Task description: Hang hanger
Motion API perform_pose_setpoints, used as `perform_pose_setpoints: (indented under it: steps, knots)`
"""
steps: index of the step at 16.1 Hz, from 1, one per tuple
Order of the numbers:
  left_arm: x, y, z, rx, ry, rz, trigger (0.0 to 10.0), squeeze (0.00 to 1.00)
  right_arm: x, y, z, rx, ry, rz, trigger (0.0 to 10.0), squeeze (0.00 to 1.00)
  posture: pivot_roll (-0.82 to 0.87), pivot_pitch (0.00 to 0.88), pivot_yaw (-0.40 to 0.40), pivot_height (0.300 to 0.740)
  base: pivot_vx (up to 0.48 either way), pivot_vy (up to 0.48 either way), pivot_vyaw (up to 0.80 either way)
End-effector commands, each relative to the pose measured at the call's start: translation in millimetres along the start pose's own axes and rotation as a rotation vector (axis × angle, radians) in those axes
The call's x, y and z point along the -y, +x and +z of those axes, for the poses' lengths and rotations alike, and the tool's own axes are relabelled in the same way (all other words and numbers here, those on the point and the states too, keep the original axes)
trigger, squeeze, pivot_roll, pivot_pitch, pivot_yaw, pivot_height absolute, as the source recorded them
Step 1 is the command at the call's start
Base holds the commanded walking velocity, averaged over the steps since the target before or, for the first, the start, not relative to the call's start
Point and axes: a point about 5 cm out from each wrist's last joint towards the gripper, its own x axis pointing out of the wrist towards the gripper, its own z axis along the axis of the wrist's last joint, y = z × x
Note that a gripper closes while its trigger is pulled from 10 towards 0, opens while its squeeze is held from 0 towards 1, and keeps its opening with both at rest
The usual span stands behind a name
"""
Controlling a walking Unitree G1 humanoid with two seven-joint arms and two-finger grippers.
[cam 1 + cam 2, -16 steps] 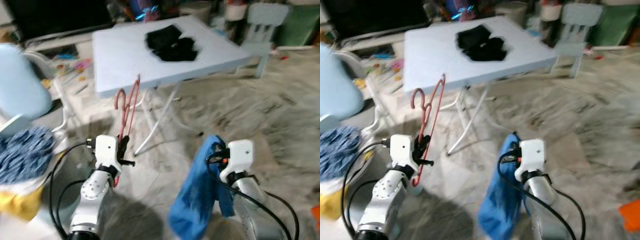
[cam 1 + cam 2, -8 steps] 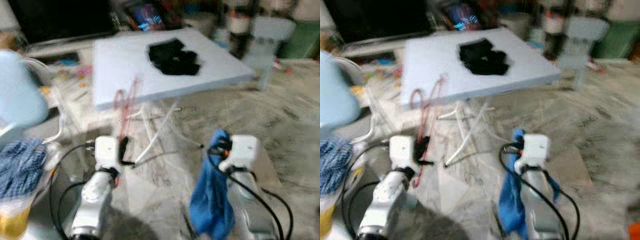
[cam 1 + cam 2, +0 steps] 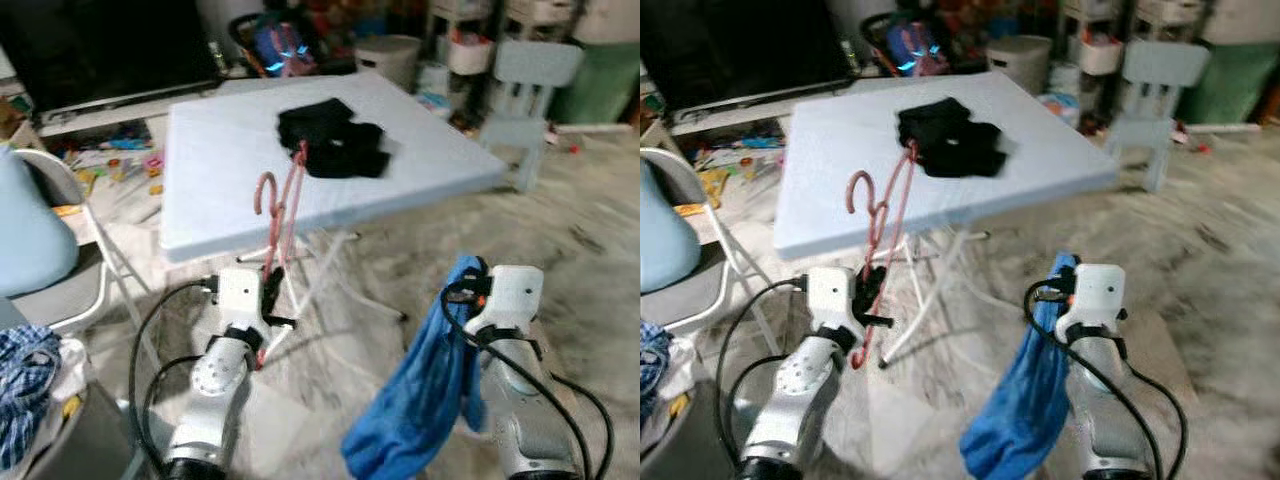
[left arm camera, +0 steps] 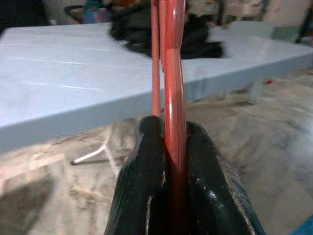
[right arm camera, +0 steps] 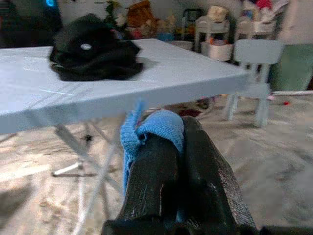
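Table (image 3: 220, 190) nearer; hanger (image 3: 280, 215) upright.

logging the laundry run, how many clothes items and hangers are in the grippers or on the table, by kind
Hangers: 1, the red hanger, held in the left gripper.
Blue cloths: 1, the blue cloth, hanging from the right gripper.
Black clothes: 1 pile, the black clothes on the table; pieces in it cannot be told.
Total: 3
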Motion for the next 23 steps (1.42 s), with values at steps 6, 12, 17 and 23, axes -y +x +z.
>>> perform_pose_setpoints:
  steps: [6,12,17,23]
  knots:
    - [-2.2,0.7,13,0.045,0.015,0.017,10.0,0.00,-12.0,9.8,16,0.067,-0.042,0.084,10.0,0.00,-0.05,0.000,0.042,0.740,0.480,0.000,0.13]
    - [-1.4,2.9,15,0.047,0.009,0.018,10.0,0.00,-10.9,12.3,17,0.065,-0.019,0.077,10.0,0.00,-0.05,0.000,0.045,0.740,0.480,0.000,0.13]
    - [-0.8,4.3,16,0.046,0.009,0.020,10.0,0.00,-12.7,14.1,15,0.059,-0.009,0.079,10.0,0.00,-0.04,0.000,0.040,0.740,0.480,0.000,0.00]
    - [-1.0,5.7,18,0.058,0.094,0.073,10.0,0.00,-14.3,14.4,14,0.060,-0.021,0.099,10.0,0.00,-0.04,0.000,0.041,0.740,0.000,0.000,0.00]
